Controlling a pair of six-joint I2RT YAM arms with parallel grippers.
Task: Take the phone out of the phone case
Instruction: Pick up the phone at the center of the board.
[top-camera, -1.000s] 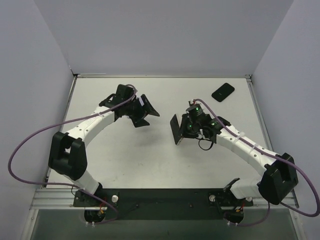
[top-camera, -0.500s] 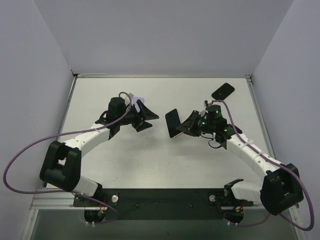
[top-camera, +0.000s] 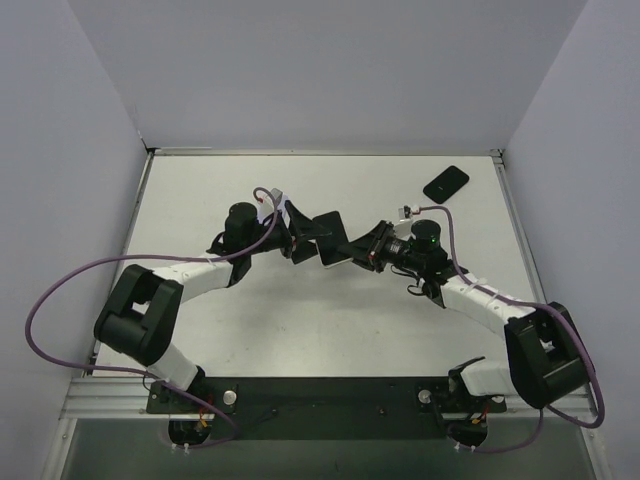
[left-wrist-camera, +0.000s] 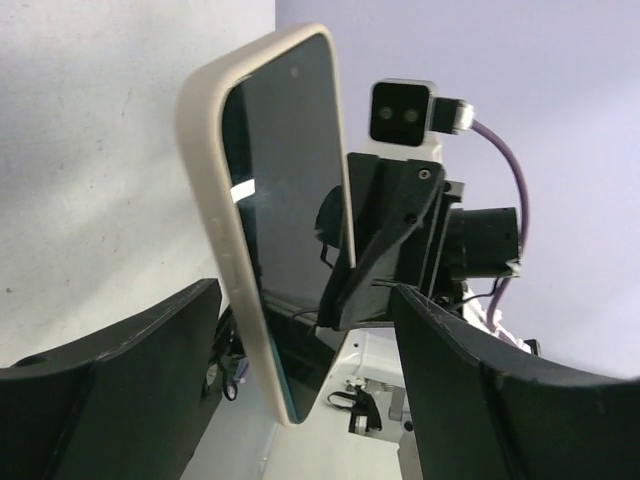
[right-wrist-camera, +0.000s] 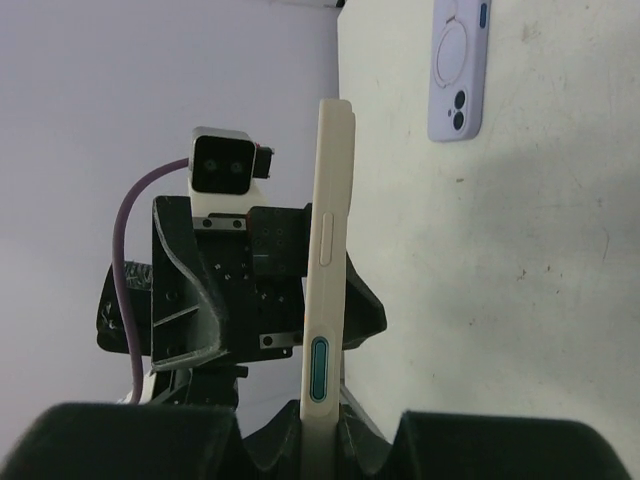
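Note:
The phone (left-wrist-camera: 290, 230), with a dark screen, sits in a cream case (left-wrist-camera: 212, 220) and is held on edge above the table's middle (top-camera: 332, 238). My right gripper (top-camera: 368, 246) is shut on the case's lower end; the right wrist view shows the case's side (right-wrist-camera: 328, 260) pinched between the fingers of that gripper (right-wrist-camera: 320, 432). My left gripper (top-camera: 304, 236) is open. In the left wrist view its gripper (left-wrist-camera: 305, 292) has one finger (left-wrist-camera: 110, 380) on each side of the phone's free end, with gaps on both sides.
A black phone-shaped object (top-camera: 446, 184) lies at the table's back right corner. A lavender phone case (right-wrist-camera: 459, 66) lies flat on the table beyond the left gripper in the right wrist view. Purple cables loop off both arms.
Both arms have swung toward the middle. My right gripper has carried the cased phone leftward, and the open left gripper has come round so its fingers straddle the phone's end.

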